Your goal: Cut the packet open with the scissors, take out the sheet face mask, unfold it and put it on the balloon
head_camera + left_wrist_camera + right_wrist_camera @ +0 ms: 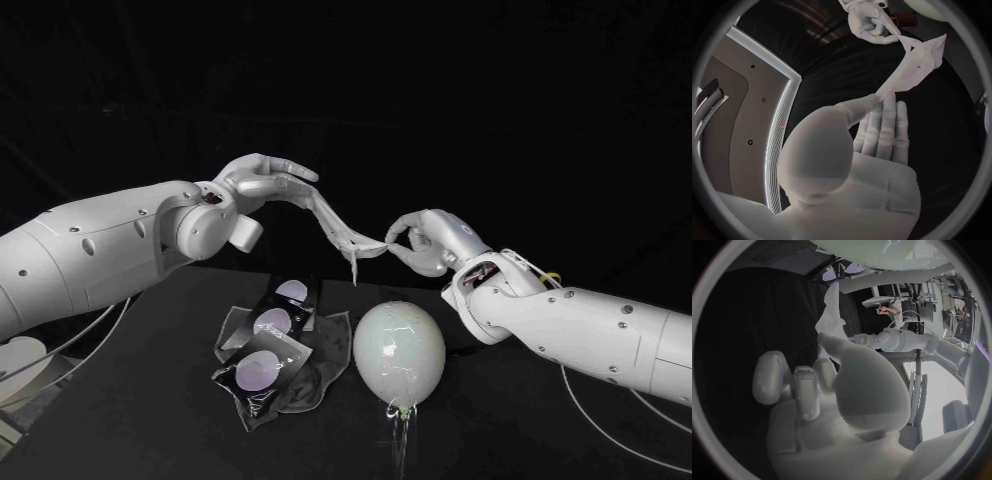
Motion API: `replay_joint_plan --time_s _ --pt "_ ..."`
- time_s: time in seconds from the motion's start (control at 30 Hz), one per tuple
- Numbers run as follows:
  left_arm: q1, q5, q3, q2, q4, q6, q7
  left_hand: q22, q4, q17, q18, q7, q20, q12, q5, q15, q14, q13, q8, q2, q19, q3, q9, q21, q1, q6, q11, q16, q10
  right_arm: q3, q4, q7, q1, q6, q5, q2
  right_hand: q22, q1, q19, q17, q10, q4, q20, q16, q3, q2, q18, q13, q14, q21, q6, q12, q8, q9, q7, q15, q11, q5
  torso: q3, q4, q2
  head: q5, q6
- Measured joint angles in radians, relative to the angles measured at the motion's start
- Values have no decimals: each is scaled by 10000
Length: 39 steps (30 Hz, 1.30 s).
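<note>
Both my hands are raised over the table (144, 420) with the sheet face mask (339, 225) stretched between them. My left hand (267, 178) pinches the higher end between thumb and fingers. My right hand (426, 240) pinches the lower end, nearer the balloon (398, 350).

The mask hangs as a narrow, twisted strip, so I judge it only partly unfolded. The packet (274, 360) lies splayed open on the table, just beside the balloon, which rests on its side below the mask's lower end. Cutting and taking out look done. What is left is spreading the mask flat and laying it on the balloon.

I cannot make out the mask's eye and mouth holes, nor which face is turned down. My own fingers hide the exact pinch at the right end. It seems to be thumb against a finger, though I cannot be sure.
</note>
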Motion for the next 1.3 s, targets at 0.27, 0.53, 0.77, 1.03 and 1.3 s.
replay_joint_plan --time_s 0.27,0.53,0.77,1.03,1.3 --pt "0 399 1 128 98 -318 289 -208 114 -88 -2 21 34 -110 0 25 -333 14 -91 1 -47 114 -68 -209 1 -94 0 -192 0 -8 -92 65 5 829 737 87 -914 -548 -3783 -4113 -3730 712 445 -4444 -205 -552 931 -5054 -3074 -6453 -1040 -6385 -1044 -616 570 556 557 21 5 -1 1 30 28" --pt "0 615 2 140 199 -358 386 -692 120 -267 4 -2 -222 -145 -31 49 150 15 -91 23 915 238 -69 -696 54 -402 1 -399 1 -16 -154 108 5 1536 1642 68 -2531 -446 -4060 -6086 -3343 1298 849 -7109 -415 -1003 930 -7730 -4118 -8239 -1093 -9023 -1526 -894 733 809 812 10 7 2 2 40 35" --pt "0 678 1 126 256 -298 406 -1025 194 -367 13 -33 -539 -132 20 -65 994 16 88 23 1845 190 11 -906 55 -539 -113 -476 -224 -19 -194 152 5 1903 2804 41 -3558 -189 -3602 -6552 -2826 1658 888 -8014 -776 -878 1009 -9001 -3823 -9080 -914 -9941 -1775 -1036 801 875 866 11 3 6 3 26 58" --pt "-2 684 -2 110 372 -119 423 -1047 222 -229 -3 -38 -789 96 22 -199 1711 16 233 17 2341 163 37 -749 71 -610 -178 -394 -333 -20 -122 415 7 1928 4191 122 -3676 205 -2391 -6281 -1376 1715 531 -7434 -750 -484 1049 -9328 -2346 -8762 -429 -9718 -1854 -1094 598 487 541 11 3 13 14 -18 92" --pt "-12 653 -6 170 579 217 423 -1008 222 -115 -8 -53 -880 259 22 -236 1928 17 233 24 2435 162 36 -625 78 -626 -183 -355 -401 -18 -136 818 24 1774 5527 330 -996 212 -377 -696 -554 1996 136 -2143 -1452 -475 590 -7649 -72 -4000 -294 -7777 -2251 -1272 408 227 224 12 0 12 14 -32 95"
